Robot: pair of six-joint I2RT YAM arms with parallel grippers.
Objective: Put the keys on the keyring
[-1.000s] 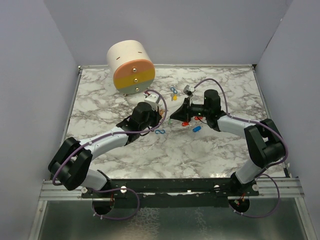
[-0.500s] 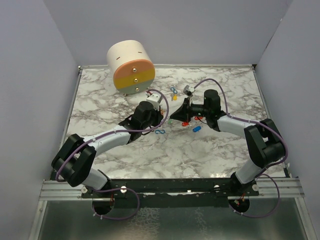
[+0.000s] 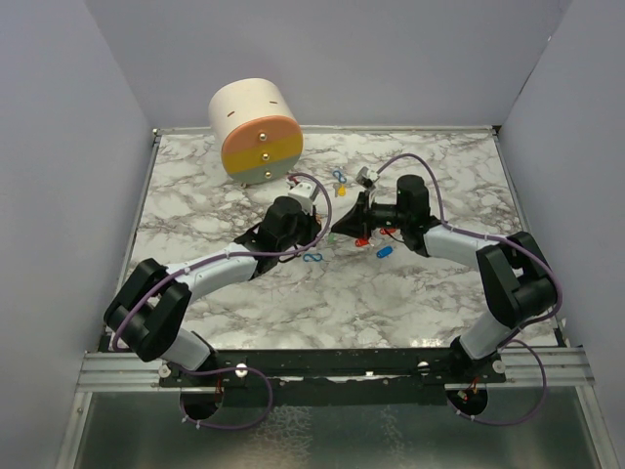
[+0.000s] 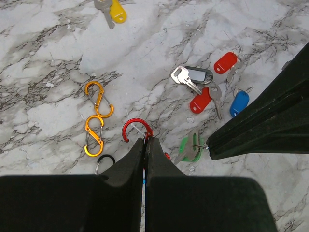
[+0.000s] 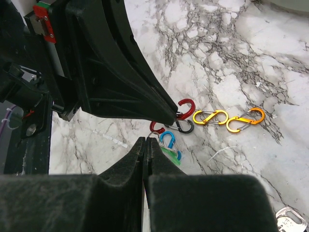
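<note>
Left claw (image 4: 145, 140) edged rightward, pinched shut on red keyring (image 4: 136, 127); right claw (image 5: 145, 141) clamps green key (image 4: 189, 148); apparently none threaded yet.

The marble-patterned tabletop (image 4: 48, 111) is showing a smooth satin sheen, the orange clips (image 4: 93, 137) and red keyring (image 4: 136, 120) are gleaming like coated metal, the keys (image 4: 200, 101) are pairing bare silvery metal with glossy plastic heads, and the left gripper (image 4: 146, 141) is looking matt black.
</note>
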